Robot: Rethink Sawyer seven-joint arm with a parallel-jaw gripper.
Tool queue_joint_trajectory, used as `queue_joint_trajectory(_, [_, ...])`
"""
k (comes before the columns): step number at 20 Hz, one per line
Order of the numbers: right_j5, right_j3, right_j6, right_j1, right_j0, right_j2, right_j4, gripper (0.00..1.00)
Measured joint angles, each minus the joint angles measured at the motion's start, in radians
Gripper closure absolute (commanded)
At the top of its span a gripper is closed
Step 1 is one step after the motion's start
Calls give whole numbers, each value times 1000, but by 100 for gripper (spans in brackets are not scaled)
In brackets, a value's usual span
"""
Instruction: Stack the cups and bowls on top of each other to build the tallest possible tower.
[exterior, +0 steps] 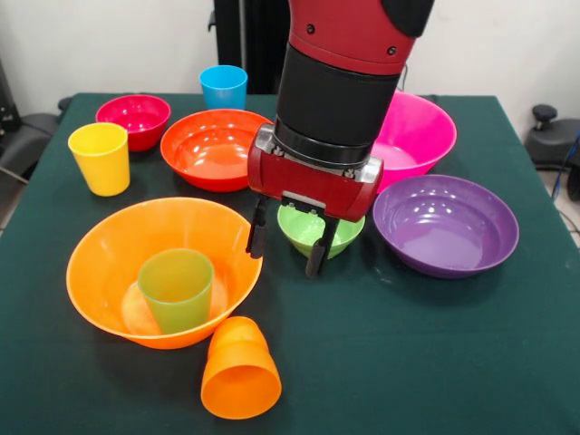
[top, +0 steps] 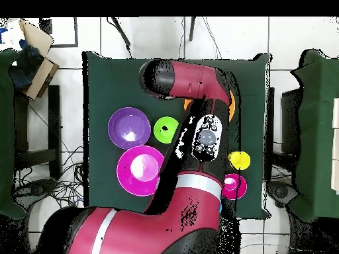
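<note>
The large orange bowl stands at the front left with a green cup upright inside it. An orange cup lies on its side in front of the bowl. My gripper hangs open and empty just right of the orange bowl's rim, in front of the small light green bowl. The yellow cup, blue cup, crimson bowl, red-orange bowl, pink bowl and purple bowl stand apart on the table. In the overhead view the arm hides the gripper.
The table wears a dark green cloth. In the overhead view the purple bowl, light green bowl, pink bowl, yellow cup and crimson bowl show beside the arm.
</note>
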Motion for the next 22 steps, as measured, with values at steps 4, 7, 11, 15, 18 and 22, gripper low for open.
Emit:
queue_joint_trajectory(4, [0,0,0,0,-2,4,0,0])
queue_joint_trajectory(7, [0,0,0,0,-3,7,0,0])
queue_joint_trajectory(11, [0,0,0,0,-4,10,0,0])
queue_joint_trajectory(15, [0,0,0,0,-5,11,0,0])
queue_joint_trajectory(18, [0,0,0,0,-5,11,0,0])
queue_joint_trajectory(22, [0,0,0,0,-7,13,0,0])
